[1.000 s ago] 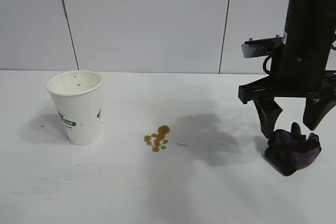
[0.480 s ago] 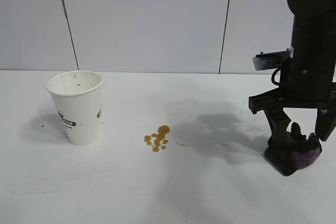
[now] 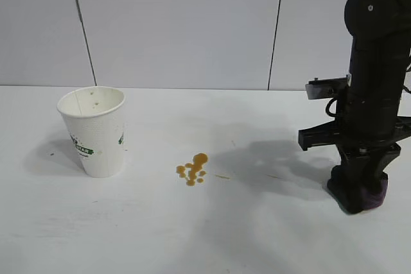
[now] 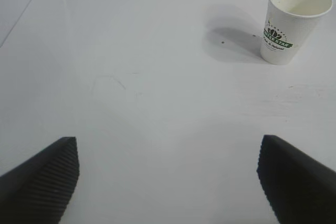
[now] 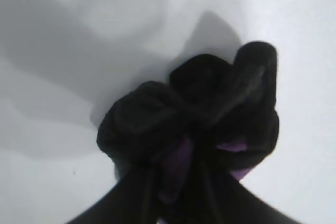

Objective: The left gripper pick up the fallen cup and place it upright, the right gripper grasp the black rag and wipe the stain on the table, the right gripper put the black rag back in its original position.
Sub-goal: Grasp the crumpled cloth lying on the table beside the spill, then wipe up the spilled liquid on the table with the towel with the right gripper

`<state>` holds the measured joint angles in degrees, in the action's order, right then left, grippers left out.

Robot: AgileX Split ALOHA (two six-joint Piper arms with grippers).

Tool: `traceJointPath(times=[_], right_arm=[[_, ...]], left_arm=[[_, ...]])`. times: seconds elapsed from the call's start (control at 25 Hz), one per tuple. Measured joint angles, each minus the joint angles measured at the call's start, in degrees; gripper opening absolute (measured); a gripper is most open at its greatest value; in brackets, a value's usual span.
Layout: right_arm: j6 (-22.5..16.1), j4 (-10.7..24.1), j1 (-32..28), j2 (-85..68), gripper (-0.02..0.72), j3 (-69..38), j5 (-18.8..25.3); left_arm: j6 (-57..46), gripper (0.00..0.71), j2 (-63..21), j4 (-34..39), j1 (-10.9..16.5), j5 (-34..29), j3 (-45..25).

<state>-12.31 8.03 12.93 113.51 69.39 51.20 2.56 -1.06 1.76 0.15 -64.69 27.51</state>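
The right gripper [image 3: 361, 187] points straight down at the right side of the table [image 3: 257, 235], its fingers clenched on the black rag [image 3: 371, 196] resting there. The cup [image 3: 94, 131] stands upright at the left, the stain [image 3: 192, 169] between them; the left gripper [image 4: 168, 174] hovers spread wide, well apart from the cup

White paper coffee cup [image 3: 94, 131] upright at the left of the white table [image 3: 192, 235], open mouth up, green-and-white logo on its dotted wall. Amber-brown stain [image 3: 192, 169] right of it near the middle, a small cluster of drops, well apart from the cup. Black rag [image 3: 359, 192] at the far right, bunched tight, black with purple folds, down on the tabletop and pinched between two dark fingers.
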Motion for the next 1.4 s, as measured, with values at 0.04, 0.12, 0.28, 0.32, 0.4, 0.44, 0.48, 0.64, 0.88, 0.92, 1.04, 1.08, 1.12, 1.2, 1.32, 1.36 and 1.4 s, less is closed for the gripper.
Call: traceJointPath(times=[0.04,0.12,0.28,0.32,0.4,0.44,0.48,0.64,0.88,0.92,1.04,1.08,1.12,1.2,1.32,1.36,1.4], right_arm=[[0.2,-0.4,0.0,-0.3,0.083,0.3,0.3],[1.9,-3.0,-0.1,-1.3,0.083,1.3,0.9],[7.9,-14.0,-0.1,-5.1,0.083,3.5,1.1],[9.4,-16.8,-0.1,-6.3,0.083,3.8,0.9],[11.1,-20.8,-0.1,-8.1,0.083,4.5,0.9],[11.7,-22.5,-0.1,-8.9,0.083,4.6,0.6],[12.3,-23.7,0.1,-9.4,0.083,4.7,0.5],[13.2,-26.7,3.6,-9.9,0.083,4.7,-1.3],[13.4,-28.2,13.2,-8.4,0.083,4.7,-7.2],[13.4,-28.4,14.7,-8.0,0.083,4.7,-8.1],[13.2,-28.5,17.7,-5.9,0.083,4.8,-10.4],[13.0,-28.6,18.1,-5.1,0.083,4.8,-11.1],[12.3,-28.6,18.2,-4.2,0.083,4.8,-12.0],[12.3,-28.5,18.3,-2.1,0.083,4.8,-14.0],[12.0,-28.5,18.3,0.8,0.083,4.8,-17.0],[12.0,-28.5,18.3,1.6,0.083,4.8,-17.9],[12.0,-28.6,18.3,2.4,0.083,4.9,-18.7]], left_arm=[[0.0,0.663,0.0,0.0,0.0,0.0,0.0],[0.0,0.663,0.0,0.0,0.0,0.0,0.0],[0.0,0.663,0.0,0.0,0.0,0.0,0.0],[0.0,0.663,0.0,0.0,0.0,0.0,0.0],[0.0,0.663,0.0,0.0,0.0,0.0,0.0],[0.0,0.663,0.0,0.0,0.0,0.0,0.0],[0.0,0.663,0.0,0.0,0.0,0.0,0.0],[0.0,0.663,0.0,0.0,0.0,0.0,0.0],[0.0,0.663,0.0,0.0,0.0,0.0,0.0],[0.0,0.663,0.0,0.0,0.0,0.0,0.0],[0.0,0.663,0.0,0.0,0.0,0.0,0.0],[0.0,0.663,0.0,0.0,0.0,0.0,0.0],[0.0,0.663,0.0,0.0,0.0,0.0,0.0],[0.0,0.663,0.0,0.0,0.0,0.0,0.0],[0.0,0.663,0.0,0.0,0.0,0.0,0.0],[0.0,0.663,0.0,0.0,0.0,0.0,0.0],[0.0,0.663,0.0,0.0,0.0,0.0,0.0]])
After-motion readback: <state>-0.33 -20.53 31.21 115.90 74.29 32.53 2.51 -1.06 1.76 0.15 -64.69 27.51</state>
